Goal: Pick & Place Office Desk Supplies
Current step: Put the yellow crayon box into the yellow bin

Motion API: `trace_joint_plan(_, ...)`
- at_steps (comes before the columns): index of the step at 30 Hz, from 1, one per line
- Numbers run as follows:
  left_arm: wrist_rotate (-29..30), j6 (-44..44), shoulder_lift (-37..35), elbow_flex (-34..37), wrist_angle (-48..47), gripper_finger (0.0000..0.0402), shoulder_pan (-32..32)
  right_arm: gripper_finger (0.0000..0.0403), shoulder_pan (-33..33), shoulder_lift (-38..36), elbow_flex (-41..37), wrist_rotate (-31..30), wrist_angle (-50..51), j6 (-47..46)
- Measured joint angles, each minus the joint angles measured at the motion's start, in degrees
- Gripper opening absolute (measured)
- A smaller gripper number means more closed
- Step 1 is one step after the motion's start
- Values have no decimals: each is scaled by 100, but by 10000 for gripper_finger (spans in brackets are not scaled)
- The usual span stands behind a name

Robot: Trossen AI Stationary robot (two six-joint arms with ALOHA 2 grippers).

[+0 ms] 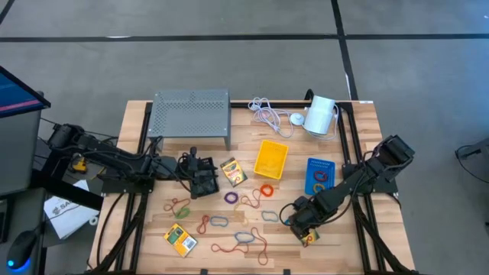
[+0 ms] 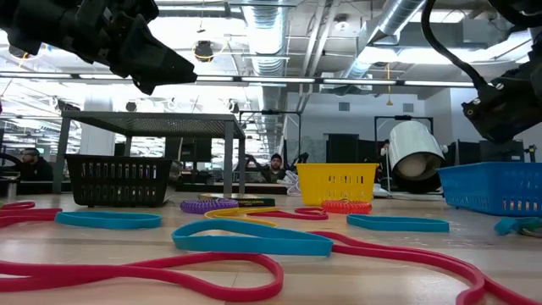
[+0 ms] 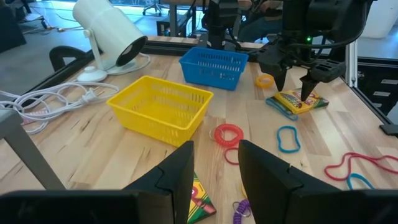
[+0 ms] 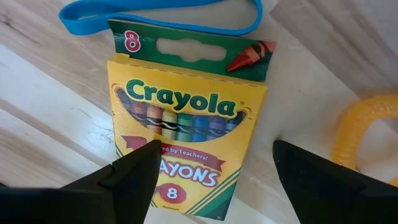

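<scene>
Right gripper is hovering with jaws spread wide over a crayon box lying flat beside a blue band. Left gripper is waiting near the black bin, fingers apparently parted and empty.

crayon boxes: three, flat on worktop
bins: black, yellow, blue, upright
rubber bands: scattered loops, maybe a dozen
</scene>
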State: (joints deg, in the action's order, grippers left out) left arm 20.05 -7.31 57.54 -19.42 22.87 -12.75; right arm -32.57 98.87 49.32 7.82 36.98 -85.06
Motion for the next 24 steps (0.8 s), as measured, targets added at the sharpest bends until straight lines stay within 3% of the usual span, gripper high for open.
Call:
trace_joint_plan(5,0,-2,0,0,0,123,0,300,-1,0,0,-7,-46,0)
trace_joint_plan(15,0,-2,0,0,-4,123,0,241,-79,0,0,-128,-189,20)
trace_joint_plan(24,0,-2,0,0,-11,123,0,235,-87,0,-2,-128,-255,9)
